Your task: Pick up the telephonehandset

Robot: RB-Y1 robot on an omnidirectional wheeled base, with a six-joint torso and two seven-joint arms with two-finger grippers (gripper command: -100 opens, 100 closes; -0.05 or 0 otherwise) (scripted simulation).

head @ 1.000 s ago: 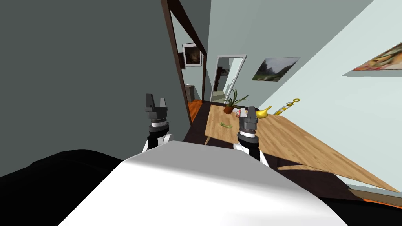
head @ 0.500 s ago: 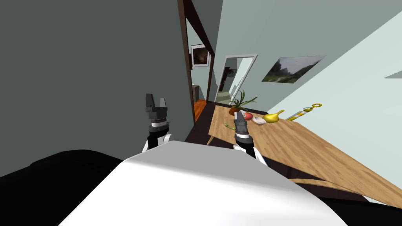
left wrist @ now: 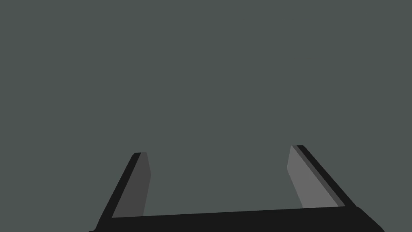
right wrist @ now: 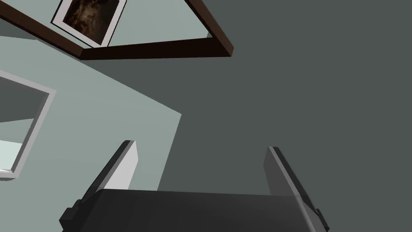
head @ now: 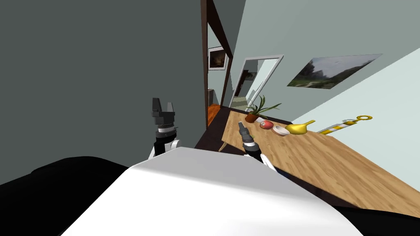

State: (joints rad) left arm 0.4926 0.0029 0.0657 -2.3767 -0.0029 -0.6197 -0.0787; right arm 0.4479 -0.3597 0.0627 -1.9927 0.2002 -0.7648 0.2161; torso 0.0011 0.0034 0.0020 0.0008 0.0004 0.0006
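Both claws hold and touch nothing. The left gripper (head: 163, 105) is raised before the dark grey wall (head: 82, 82), its thin blades spread wide. The right gripper (head: 240, 128) is just as wide open and points towards where the dark grey wall meets the pale one. I cannot tell which of the small things on the table is the telephone handset.
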